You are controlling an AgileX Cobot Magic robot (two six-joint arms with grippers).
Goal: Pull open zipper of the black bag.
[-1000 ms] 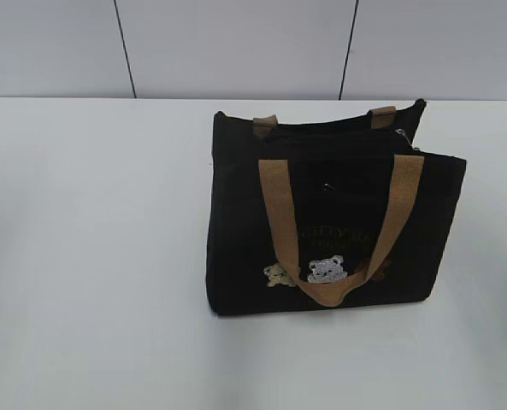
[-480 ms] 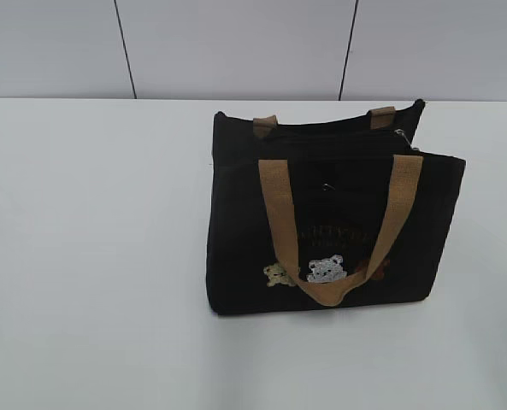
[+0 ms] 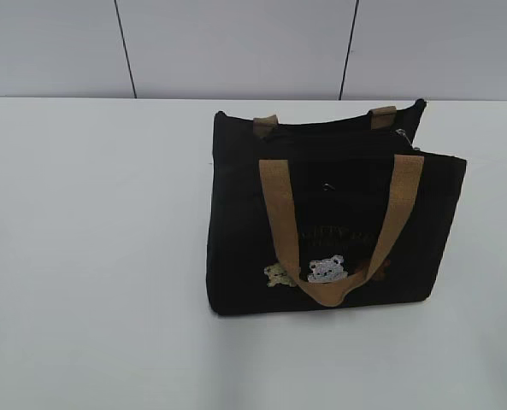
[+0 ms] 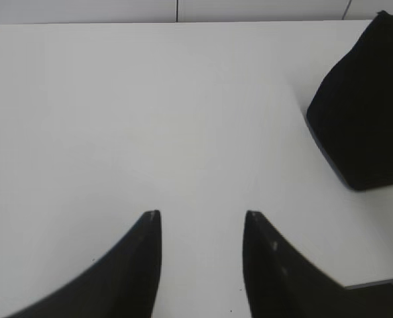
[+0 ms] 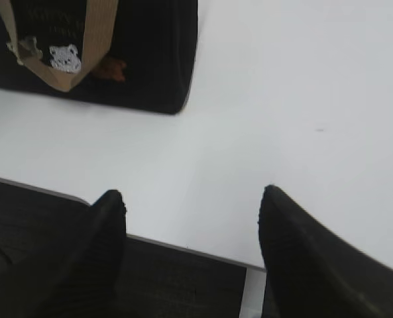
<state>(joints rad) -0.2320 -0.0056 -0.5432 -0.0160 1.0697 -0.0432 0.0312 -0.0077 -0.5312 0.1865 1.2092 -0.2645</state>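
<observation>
The black bag (image 3: pixel 338 231) stands upright on the white table (image 3: pixel 91 256), right of centre, with tan handles and bear patches on its front. Its zipper (image 3: pixel 338 137) runs along the top edge, and a small silver glint of the pull (image 3: pixel 402 134) shows at the right end. Neither gripper appears in the exterior view. My left gripper (image 4: pixel 203 215) is open over bare table, and the black bag (image 4: pixel 368 112) lies well off to its upper right. My right gripper (image 5: pixel 193 195) is open and empty near the table's front edge, with the black bag (image 5: pixel 150 59) ahead to its upper left.
A grey panelled wall (image 3: pixel 236 43) rises behind the table. The table's near edge (image 5: pixel 183 244) runs just under my right gripper, with dark flooring below. A table corner (image 4: pixel 375 281) shows at the lower right of the left wrist view.
</observation>
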